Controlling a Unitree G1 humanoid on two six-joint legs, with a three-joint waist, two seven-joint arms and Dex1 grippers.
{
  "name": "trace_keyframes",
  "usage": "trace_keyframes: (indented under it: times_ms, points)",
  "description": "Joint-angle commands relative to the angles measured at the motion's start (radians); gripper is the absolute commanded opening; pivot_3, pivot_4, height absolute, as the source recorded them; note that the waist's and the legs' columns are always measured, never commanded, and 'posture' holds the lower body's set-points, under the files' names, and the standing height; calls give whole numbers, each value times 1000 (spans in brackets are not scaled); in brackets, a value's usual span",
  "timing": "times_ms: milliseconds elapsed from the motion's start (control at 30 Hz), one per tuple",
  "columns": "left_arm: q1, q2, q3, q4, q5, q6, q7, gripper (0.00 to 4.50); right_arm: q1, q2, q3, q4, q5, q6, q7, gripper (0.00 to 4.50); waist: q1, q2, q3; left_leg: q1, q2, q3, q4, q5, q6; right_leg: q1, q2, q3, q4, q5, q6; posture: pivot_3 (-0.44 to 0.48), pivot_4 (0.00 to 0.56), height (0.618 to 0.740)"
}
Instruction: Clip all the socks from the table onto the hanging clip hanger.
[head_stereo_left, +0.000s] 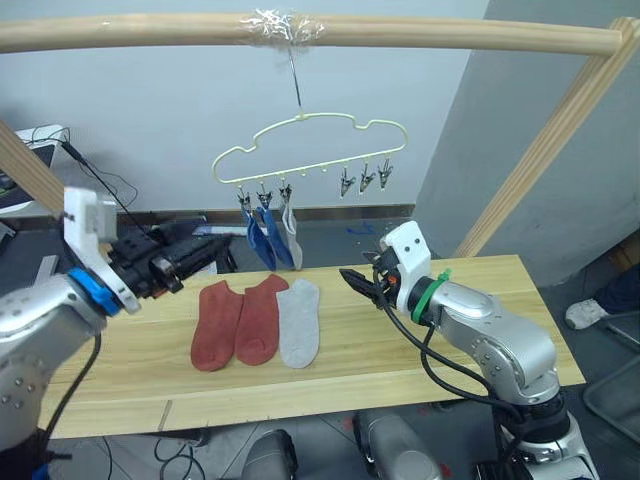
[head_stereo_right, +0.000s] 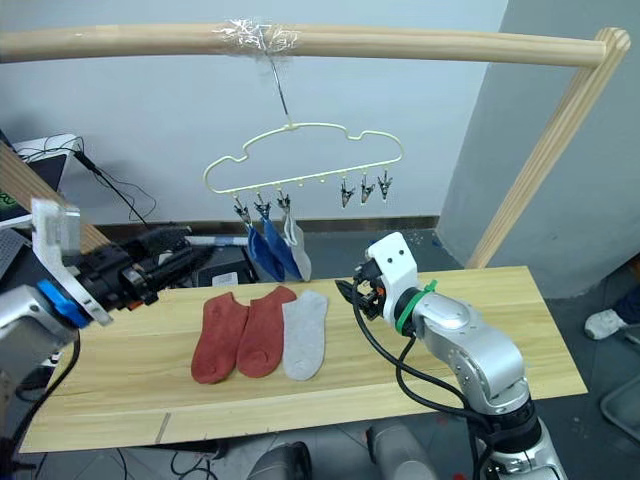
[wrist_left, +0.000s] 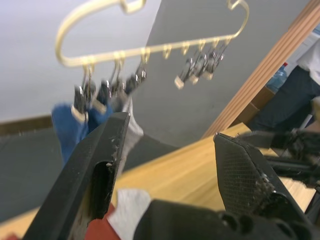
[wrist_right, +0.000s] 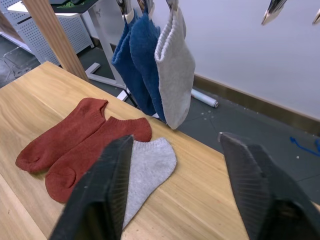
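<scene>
Three socks lie side by side on the long light-wood plank table (head_stereo_left: 420, 340): two rust-red knit ankle socks (head_stereo_left: 216, 325) (head_stereo_left: 259, 318) and a light grey one (head_stereo_left: 298, 322) touching them. Up on the pale yellow cloud-shaped wire clip hanger (head_stereo_left: 310, 150), two blue socks (wrist_right: 137, 60) and a grey sock (wrist_right: 176, 70) hang clipped; three silver clips (head_stereo_left: 364, 180) dangle bare. Left gripper (wrist_left: 170, 165) released, fingers spread, raised left of the socks. Right gripper (wrist_right: 182, 180) also spread wide, just right of the grey sock.

Left gripper (head_stereo_left: 205, 252) and right gripper (head_stereo_left: 352, 281) both gape, empty.
</scene>
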Motion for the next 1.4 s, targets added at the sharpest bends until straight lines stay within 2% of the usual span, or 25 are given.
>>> trace_keyframes:
  times_ms: [33, 400, 600, 867, 1400]
  points:
    - [-35, 27, -1, 9, 8, -15, -23, 3086, -34, 23, -7, -6, -8, -23, -12, 1948, 2, 0, 1, 0, 0, 0, -1, 0, 0, -1, 0, 1, 0, 0, 0, -229, 216, 740]
    - [-98, 58, -64, 66, 92, -64, -119, 3086, -148, 130, -37, 132, -82, -59, -114, 1948, 13, 2, 7, -1, 1, 0, -3, 0, 0, -3, -1, 0, 1, 0, 0, -224, 229, 740]
    - [-141, 47, -118, 100, 142, -105, -159, 3086, -203, 177, -48, 174, -124, -48, -182, 1948, 21, 2, 10, -7, 1, -1, -3, 0, 0, -9, -2, 0, 1, 1, -2, -231, 241, 740]
    - [-212, 13, -207, 145, 203, -158, -191, 3086, -279, 265, -51, 280, -170, -76, -249, 1948, 26, 3, 15, -7, 1, -1, -3, 0, 0, -9, -2, -1, 1, 3, -5, -245, 244, 740]
    - [-217, 11, -195, 129, 210, -133, -183, 3086, -412, 314, -95, 555, -266, -233, -311, 1948, 32, 3, 15, -8, 1, -2, -3, 0, 0, -9, -2, -2, 1, 3, -5, -214, 231, 740]
